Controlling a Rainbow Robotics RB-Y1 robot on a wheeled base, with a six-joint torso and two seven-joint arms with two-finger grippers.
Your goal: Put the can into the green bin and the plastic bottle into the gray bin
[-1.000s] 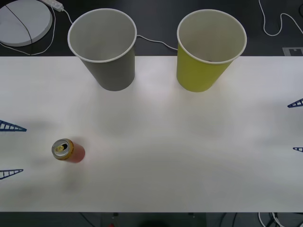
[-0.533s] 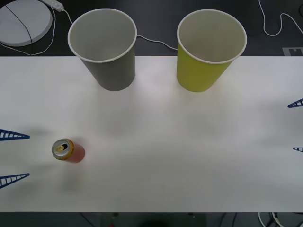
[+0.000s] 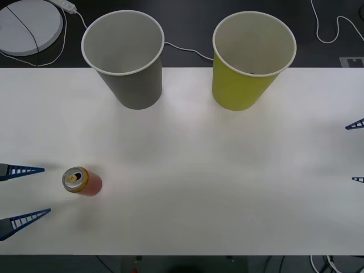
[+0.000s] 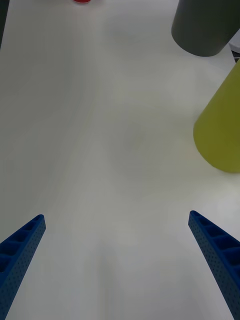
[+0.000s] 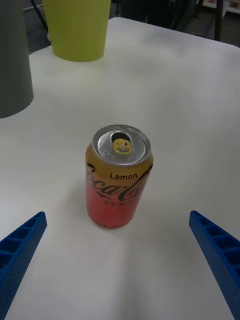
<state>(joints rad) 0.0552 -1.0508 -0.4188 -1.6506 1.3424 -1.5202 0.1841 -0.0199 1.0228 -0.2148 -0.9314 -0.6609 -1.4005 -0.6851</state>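
The red can (image 3: 82, 181) with a gold band and an open pull-tab top stands upright on the white table's left front; it also shows close up as the can (image 5: 119, 177). My left gripper (image 3: 45, 191) is open just left of it, blue fingers pointing at it, apart from it. The gray bin (image 3: 124, 58) stands at the back left and the green bin (image 3: 252, 60) at the back right. My right gripper (image 3: 358, 151) waits open at the right edge. The plastic bottle is out of view.
The white table (image 3: 216, 170) runs across the front view. Behind it a white round disc (image 3: 25, 25) and white cables (image 3: 327, 28) lie on the dark floor.
My left gripper has come down beside the can, its fingertips still short of it on the left. The can, both bins and the right gripper have not moved.
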